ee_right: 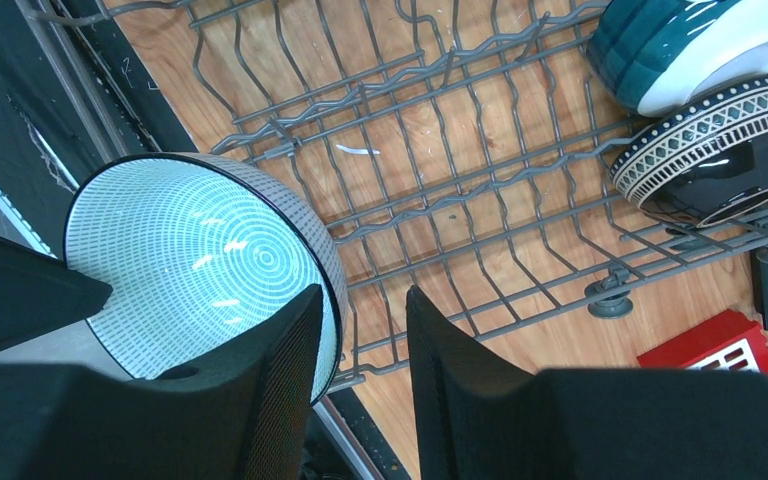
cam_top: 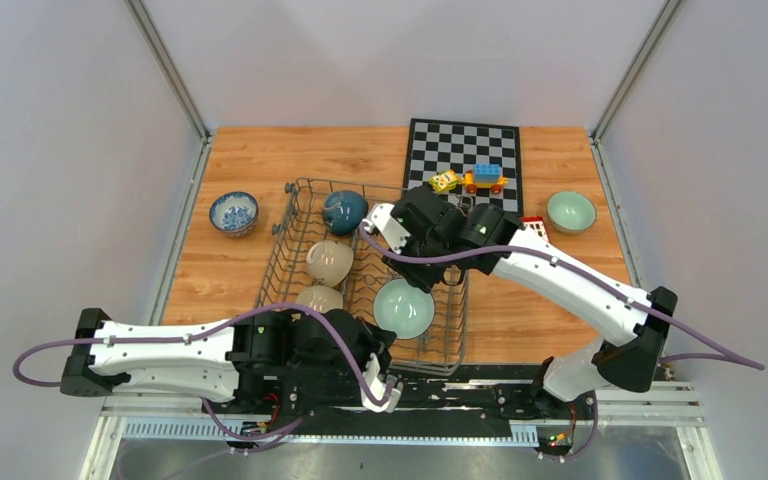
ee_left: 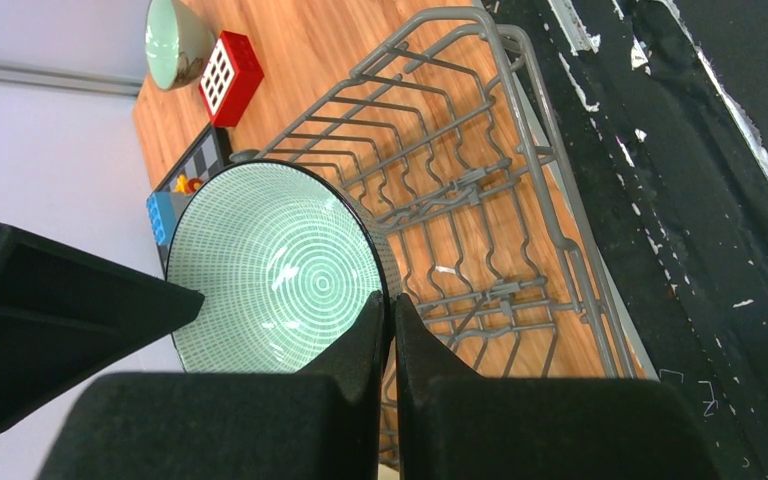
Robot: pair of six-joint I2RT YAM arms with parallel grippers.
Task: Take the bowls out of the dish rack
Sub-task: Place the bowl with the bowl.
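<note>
Targeting: the pale green ringed bowl (cam_top: 403,308), judged the next one out because it is already in the left gripper.
Bowl's place: above the dish rack (cam_top: 442,340), toward its near right corner, held up by the left gripper.
Bowl's pose: tipped on edge, with the open face turned up and toward the arm bases, so the rim is the part on offer.
Right gripper (ee_right: 363,300): hangs over the rack just beyond the bowl, jaws partly apart with nothing clamped between them.
Rim against right jaws: in the right wrist view the rim's edge shows just inside the gap, behind the finger (ee_right: 280,380) on that picture's left. How far above the rim the tips are, I cannot tell.
Left gripper (ee_left: 390,305): fingers closed and holding the bowl, by the rack's near edge, tips on the same rim.
Nearer arm: the left already holds the bowl, and the right seems well placed, being parted and roughly lined up with the rim.
Coming move, as a guess: a small shift to put one finger inside the bowl and one outside, then a pinch.
Other bowls in rack: teal bowl (cam_top: 345,210), two beige bowls (cam_top: 330,262), dark striped bowl (ee_right: 710,160).
On the table: blue-and-white bowl (cam_top: 233,213) to the left, plain green bowl (cam_top: 571,211) to the right.
</note>
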